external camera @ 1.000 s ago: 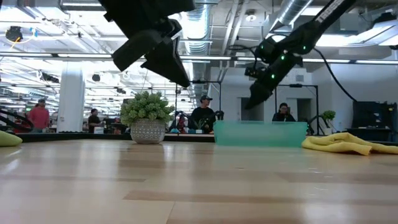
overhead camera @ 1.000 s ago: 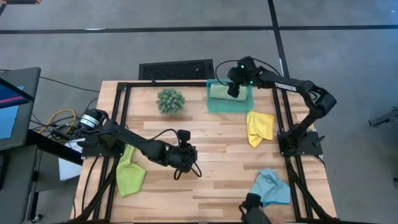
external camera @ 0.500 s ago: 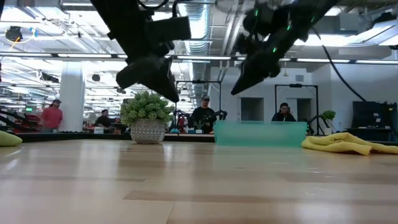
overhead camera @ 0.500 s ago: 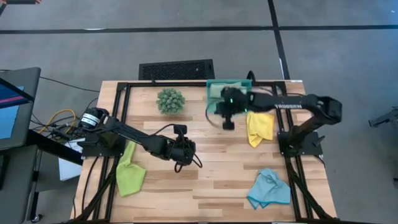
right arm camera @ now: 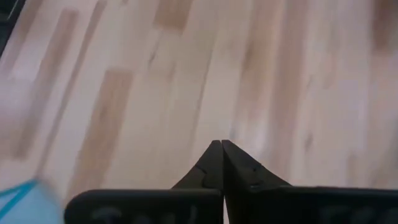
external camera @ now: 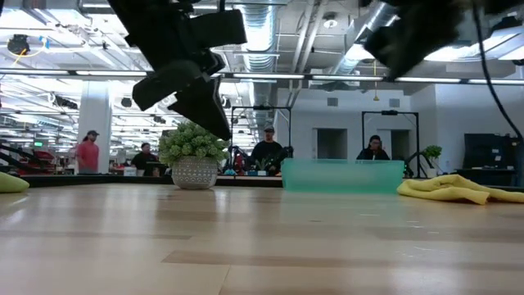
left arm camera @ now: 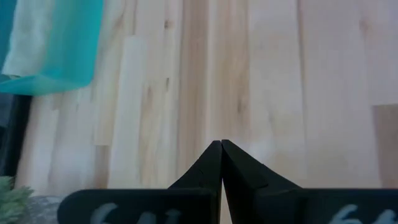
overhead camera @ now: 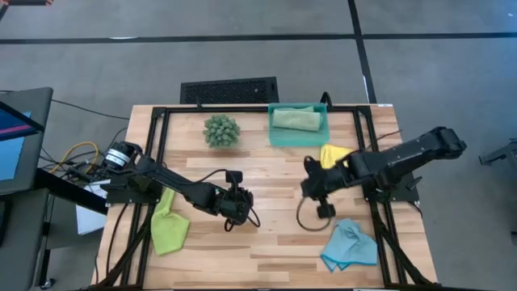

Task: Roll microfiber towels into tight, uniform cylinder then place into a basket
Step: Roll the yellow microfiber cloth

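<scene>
From above, the basket [overhead camera: 298, 125] sits at the table's [overhead camera: 266, 242] far edge with one rolled sage towel [overhead camera: 296, 118] lying in it; the yellow towel [overhead camera: 333, 153] lies loose near the right arm's base, the blue towel [overhead camera: 350, 244] crumpled at the near right edge, and the lime towel [overhead camera: 169, 226] at the near left. The right gripper [overhead camera: 323, 208] hangs over bare wood between yellow and blue, close to the blue one; the left gripper [overhead camera: 233, 208] waits over the table's middle. From table height, the basket [external camera: 343, 175] stands beside the plant [external camera: 194, 153], the yellow towel [external camera: 454, 188] to its right, and both arms hang above the wood, holding nothing. The left wrist view shows its fingers [left arm camera: 208, 165] pressed together, empty, with the basket [left arm camera: 53, 43] and its sage roll ahead. The right wrist view shows its fingers [right arm camera: 208, 165] likewise pressed together over bare planks, a blue corner [right arm camera: 25, 202] at the edge. One towel looks done and three remain, so the step appears to be going for the next one: the right jaws must spread, descend on an edge, and flatten it before rolling.
</scene>
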You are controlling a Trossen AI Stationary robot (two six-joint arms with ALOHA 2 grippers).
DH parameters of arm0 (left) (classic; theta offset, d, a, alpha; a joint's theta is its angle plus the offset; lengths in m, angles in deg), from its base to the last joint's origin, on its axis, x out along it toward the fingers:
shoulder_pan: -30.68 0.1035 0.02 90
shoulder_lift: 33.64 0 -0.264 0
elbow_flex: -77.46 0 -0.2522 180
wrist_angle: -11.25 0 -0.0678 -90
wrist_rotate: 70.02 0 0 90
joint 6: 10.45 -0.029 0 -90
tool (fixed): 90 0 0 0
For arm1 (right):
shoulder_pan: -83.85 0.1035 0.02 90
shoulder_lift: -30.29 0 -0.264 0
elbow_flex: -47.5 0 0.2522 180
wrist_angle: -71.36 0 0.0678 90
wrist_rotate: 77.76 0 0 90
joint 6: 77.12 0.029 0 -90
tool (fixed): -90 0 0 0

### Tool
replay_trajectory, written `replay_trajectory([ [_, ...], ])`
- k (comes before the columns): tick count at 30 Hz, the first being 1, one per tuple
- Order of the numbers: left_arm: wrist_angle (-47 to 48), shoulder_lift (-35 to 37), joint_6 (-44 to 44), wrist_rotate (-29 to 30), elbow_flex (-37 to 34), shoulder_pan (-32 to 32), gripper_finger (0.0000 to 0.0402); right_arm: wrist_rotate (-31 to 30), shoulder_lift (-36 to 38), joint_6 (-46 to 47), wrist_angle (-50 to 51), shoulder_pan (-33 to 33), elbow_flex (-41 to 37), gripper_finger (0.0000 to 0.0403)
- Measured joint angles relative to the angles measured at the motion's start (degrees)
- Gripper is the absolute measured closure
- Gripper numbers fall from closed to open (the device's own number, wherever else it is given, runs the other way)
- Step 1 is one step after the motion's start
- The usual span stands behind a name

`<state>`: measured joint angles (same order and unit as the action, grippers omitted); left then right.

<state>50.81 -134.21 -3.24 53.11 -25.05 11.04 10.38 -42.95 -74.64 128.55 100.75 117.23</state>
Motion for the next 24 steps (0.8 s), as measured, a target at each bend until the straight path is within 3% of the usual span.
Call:
replay_trajectory([
  [5,-0.34,0.00,2.54,0.00,-0.02,-1.03,0.0400,-1.47,-0.48,11.13,8.49,6.60,0.00,0.0388],
  [8,-1.94,0.00,3.05,-0.02,-0.02,-1.38,0.0400,-6.56,-1.57,16.56,13.55,10.14,-0.37,0.0372],
  [15,-3.59,0.00,2.81,-0.02,0.00,-2.03,0.0400,-10.23,0.14,30.44,13.06,17.56,-9.68,0.0343],
  [20,-5.45,0.00,0.14,-0.04,0.00,-1.84,0.0400,-16.14,3.02,39.19,12.99,16.41,-17.69,0.0313],
  [24,-6.27,0.00,-0.51,0.00,0.00,-1.72,0.0400,-16.71,3.66,38.04,7.85,11.73,-23.74,0.0273],
])
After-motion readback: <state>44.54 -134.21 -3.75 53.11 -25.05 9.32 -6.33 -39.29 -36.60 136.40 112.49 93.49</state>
